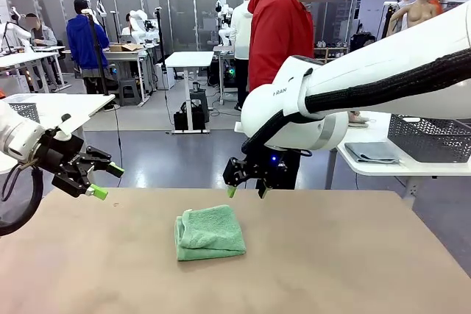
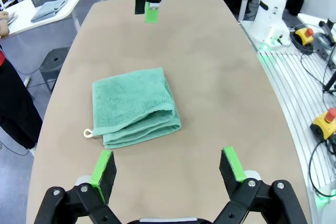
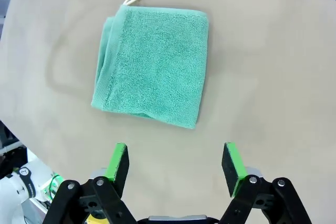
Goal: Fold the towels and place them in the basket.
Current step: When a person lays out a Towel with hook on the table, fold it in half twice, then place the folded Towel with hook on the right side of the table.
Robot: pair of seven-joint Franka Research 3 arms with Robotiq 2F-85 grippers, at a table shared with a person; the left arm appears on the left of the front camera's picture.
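Across the tan table (image 1: 368,255) we see the mint green towel (image 1: 210,232) folded into a thick square near the middle. Our left gripper (image 2: 167,166) hovers beside it, fingers spread wide and empty. Our right gripper (image 3: 175,162) hangs beyond it, equally spread, holding nothing. On a white side table (image 1: 412,168) the dark grey basket (image 1: 430,137) stands with the pale blue-grey towel (image 1: 373,152), apparently folded, just beside it.

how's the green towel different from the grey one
The green towel is mint, on the brown table; the grey towel is pale blue-grey, on the white side table beside the basket. The green towel looks thicker, the grey towel flatter. Both are folded, neither in the basket.
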